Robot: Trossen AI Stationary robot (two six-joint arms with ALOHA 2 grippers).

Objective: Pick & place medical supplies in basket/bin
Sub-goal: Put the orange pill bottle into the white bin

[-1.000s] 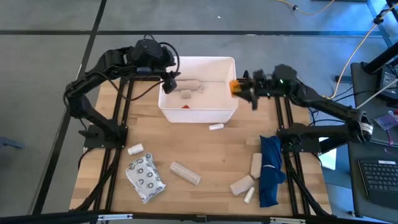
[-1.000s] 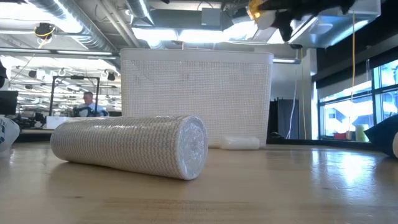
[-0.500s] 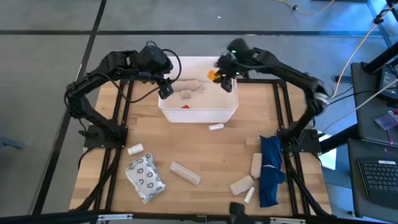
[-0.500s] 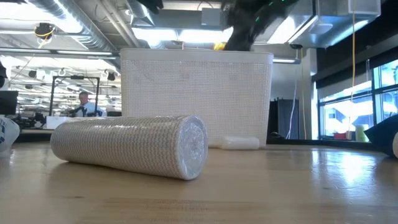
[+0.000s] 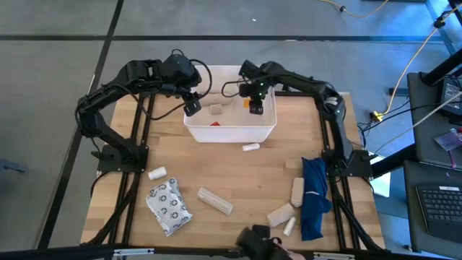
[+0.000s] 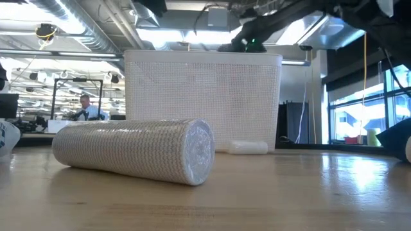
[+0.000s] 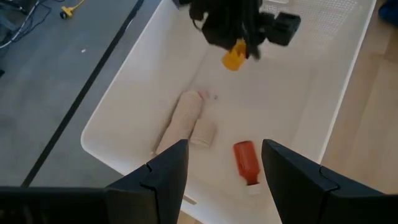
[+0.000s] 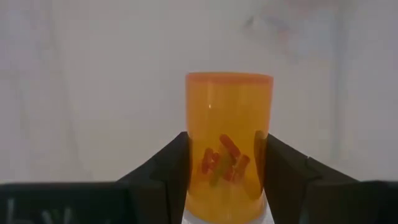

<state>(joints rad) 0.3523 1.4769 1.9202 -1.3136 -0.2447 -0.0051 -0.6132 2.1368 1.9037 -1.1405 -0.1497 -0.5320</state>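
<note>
wooden table [image 5: 238,173] | right gripper [image 5: 254,101] grips orange bottle [image 8: 229,143] over bin [image 5: 263,130] | left gripper [image 7: 225,165] part open, empty

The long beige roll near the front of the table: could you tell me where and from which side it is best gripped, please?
Probably at its middle, from straight above. The long roll lies flat on its side, angled across the table, with bare wood all round it, so open fingers can straddle its narrow width across the axis. The packet beside it lies apart and should not interfere.
</note>
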